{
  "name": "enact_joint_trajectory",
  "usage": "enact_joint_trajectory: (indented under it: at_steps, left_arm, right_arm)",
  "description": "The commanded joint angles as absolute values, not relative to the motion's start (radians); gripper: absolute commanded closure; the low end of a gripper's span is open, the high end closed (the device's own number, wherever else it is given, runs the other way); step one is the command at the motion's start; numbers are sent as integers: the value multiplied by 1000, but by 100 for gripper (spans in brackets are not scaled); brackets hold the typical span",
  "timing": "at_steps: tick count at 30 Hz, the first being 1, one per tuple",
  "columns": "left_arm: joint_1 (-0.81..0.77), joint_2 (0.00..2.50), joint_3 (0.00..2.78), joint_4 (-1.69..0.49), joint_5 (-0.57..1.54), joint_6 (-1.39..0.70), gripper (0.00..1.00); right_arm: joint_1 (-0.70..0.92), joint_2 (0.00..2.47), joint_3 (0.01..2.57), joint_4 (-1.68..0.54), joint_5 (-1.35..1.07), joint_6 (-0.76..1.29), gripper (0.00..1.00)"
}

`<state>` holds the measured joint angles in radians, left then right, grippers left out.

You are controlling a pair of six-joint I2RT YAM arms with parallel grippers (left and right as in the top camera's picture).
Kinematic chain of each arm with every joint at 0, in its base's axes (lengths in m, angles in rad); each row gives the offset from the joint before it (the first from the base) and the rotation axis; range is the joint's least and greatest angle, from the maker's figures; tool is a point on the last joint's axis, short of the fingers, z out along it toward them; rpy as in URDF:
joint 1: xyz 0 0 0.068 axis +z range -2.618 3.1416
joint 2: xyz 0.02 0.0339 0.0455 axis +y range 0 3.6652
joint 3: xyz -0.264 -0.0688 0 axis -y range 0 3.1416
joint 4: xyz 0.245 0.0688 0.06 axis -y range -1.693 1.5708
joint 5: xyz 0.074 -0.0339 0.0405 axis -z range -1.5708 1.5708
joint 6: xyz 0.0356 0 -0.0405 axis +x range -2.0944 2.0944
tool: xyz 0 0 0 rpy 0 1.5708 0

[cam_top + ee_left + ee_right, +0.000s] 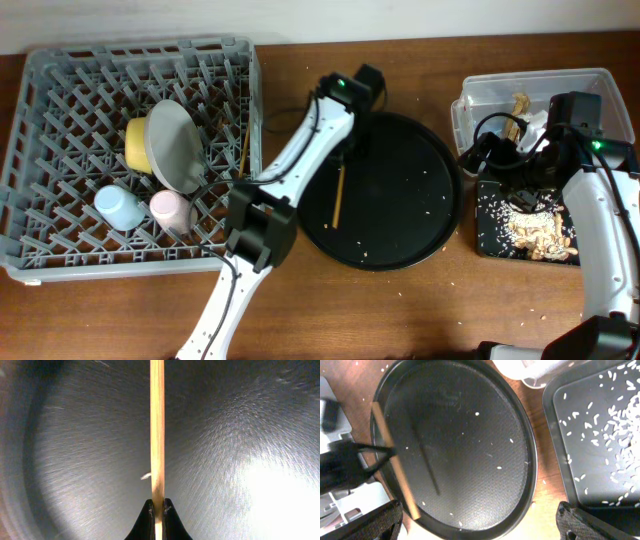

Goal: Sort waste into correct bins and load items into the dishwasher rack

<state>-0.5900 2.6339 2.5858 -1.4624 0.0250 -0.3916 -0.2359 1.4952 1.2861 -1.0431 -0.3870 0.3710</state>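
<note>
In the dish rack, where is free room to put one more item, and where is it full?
The dish rack is bare along its back rows and its left side, left of the yellow bowl. Its middle is crowded: gray plate, blue cup, pink cup. The left arm overhangs the front right corner.

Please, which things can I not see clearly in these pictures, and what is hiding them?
Overhead: the right arm covers part of the clear bin and the black bin, so their contents there are hidden.
Left wrist: the chopstick runs past the top edge; its far end is cut off.
Right wrist: the left arm is blurred, so its grip cannot be read.
</note>
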Motion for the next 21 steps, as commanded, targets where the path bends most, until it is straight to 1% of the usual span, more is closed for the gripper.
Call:
enact_joint_trajectory:
  at_steps: [1, 2, 3, 4, 5, 7, 8, 10, 12, 13, 14, 16, 21]
  left_arm:
    - [-514, 2435, 2765, -1610, -161, -266, 100]
    - [-487, 2392, 2780, -1641, -231, -262, 100]
    - [-424, 2343, 2780, -1673, -329, -255, 100]
    - [-383, 2341, 2780, -1686, -340, -233, 100]
    - [-312, 2351, 2748, -1679, -318, -224, 100]
    - [-250, 2357, 2665, -1629, -298, -217, 100]
    - [-229, 2357, 2615, -1589, -268, -186, 100]
    - [-205, 2357, 2492, -1486, -115, -32, 100]
    - [-208, 2357, 2408, -1437, -87, -38, 99]
    - [-208, 2357, 2403, -1436, -85, -137, 97]
    - [-209, 2357, 2403, -1431, -86, -165, 93]
    - [-209, 2357, 2403, -1433, -85, -176, 78]
    - [-209, 2297, 2489, -1549, -67, -174, 77]
  right_arm:
    - [-234, 1486, 1294, -1045, -389, 379, 1]
    - [-234, 1486, 1294, -1045, -389, 379, 2]
    - [-234, 1486, 1294, -1044, -389, 379, 2]
    - [-234, 1486, 1294, -1044, -389, 379, 2]
    - [-234, 1486, 1294, -1044, -389, 379, 2]
    - [-234, 1486, 1294, -1044, -389, 379, 2]
    - [-234, 1486, 1294, -1044, -389, 379, 2]
    - [-234, 1486, 1294, -1044, -389, 379, 1]
    - [-234, 1486, 1294, -1044, -389, 379, 2]
    - [-234, 1486, 1294, -1044, -390, 379, 1]
    - [-234, 1486, 1294, -1045, -390, 379, 2]
    - [-234, 1486, 1294, -1051, -389, 379, 2]
    - [-234, 1486, 1294, -1058, -389, 379, 1]
